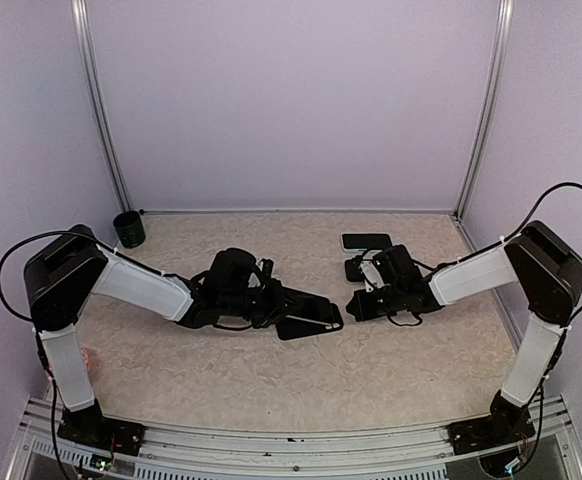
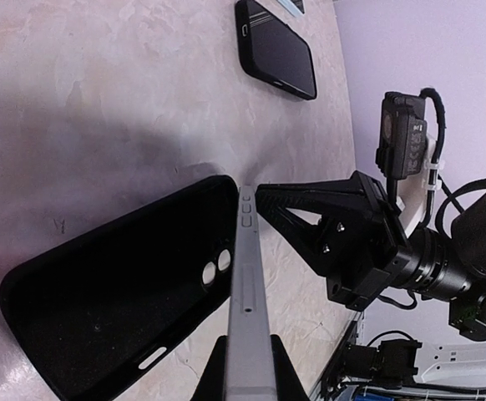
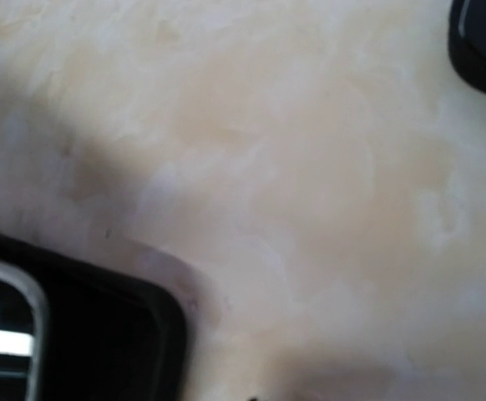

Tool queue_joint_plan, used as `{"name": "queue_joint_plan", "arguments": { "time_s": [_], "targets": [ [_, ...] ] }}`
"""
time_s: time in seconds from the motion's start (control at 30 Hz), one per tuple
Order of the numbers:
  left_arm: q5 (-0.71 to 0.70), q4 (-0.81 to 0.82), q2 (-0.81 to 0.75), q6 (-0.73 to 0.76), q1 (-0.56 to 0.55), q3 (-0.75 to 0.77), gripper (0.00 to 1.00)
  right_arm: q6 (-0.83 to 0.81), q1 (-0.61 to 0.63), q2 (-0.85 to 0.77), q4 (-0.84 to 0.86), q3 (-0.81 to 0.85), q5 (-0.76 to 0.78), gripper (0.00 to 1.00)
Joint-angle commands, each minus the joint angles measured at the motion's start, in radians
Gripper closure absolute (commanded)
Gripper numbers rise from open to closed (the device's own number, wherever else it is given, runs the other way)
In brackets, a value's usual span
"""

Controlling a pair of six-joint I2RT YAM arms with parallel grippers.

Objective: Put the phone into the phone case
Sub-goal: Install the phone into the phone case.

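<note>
Your marbled beige table (image 1: 221, 380) carried everything, with your left arm (image 1: 141, 285) and right arm (image 1: 476, 275) both reaching in toward its middle. The black phone case (image 2: 101, 317) lay flat there, open side up, its camera cut-out toward the right arm. Your left gripper (image 2: 247, 344) was clamped on the silver-edged phone (image 2: 250, 284), holding it on edge along the case's right-hand rim, as the left wrist view had it, not seated inside; whether the phone touched the rim you could not tell. Your right gripper (image 2: 264, 194) had its jaws fully together on nothing, the tips just beside the phone's far end; contact there was unclear. The right wrist view was blurred and gave a corner of the case, another dark corner and bare tabletop. A second, dark-screened phone (image 2: 278, 52) lay flat farther back, apart from both grippers. A small black cup (image 1: 128, 229) stood at the table's far left corner.
</note>
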Motion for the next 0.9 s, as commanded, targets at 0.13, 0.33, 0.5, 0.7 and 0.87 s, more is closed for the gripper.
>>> {"name": "queue_joint_plan", "arguments": {
  "time_s": [0.13, 0.33, 0.5, 0.7, 0.87],
  "targets": [
    [-0.025, 0.063, 0.016, -0.071, -0.030, 0.033, 1.00, 0.016, -0.003, 0.011, 0.037, -0.022, -0.030, 1.00],
    [-0.027, 0.066, 0.040, -0.098, -0.032, 0.043, 1.00, 0.026, -0.003, 0.013, 0.052, -0.035, -0.044, 1.00],
    [-0.050, 0.063, 0.052, -0.096, -0.032, 0.046, 1.00, 0.032, 0.000, 0.011, 0.060, -0.046, -0.051, 1.00],
    [-0.053, 0.076, 0.063, -0.098, -0.032, 0.051, 1.00, 0.032, 0.004, 0.014, 0.066, -0.050, -0.054, 1.00],
    [-0.053, 0.075, 0.072, -0.095, -0.027, 0.063, 1.00, 0.035, 0.012, 0.024, 0.075, -0.048, -0.060, 1.00]
  ]
}}
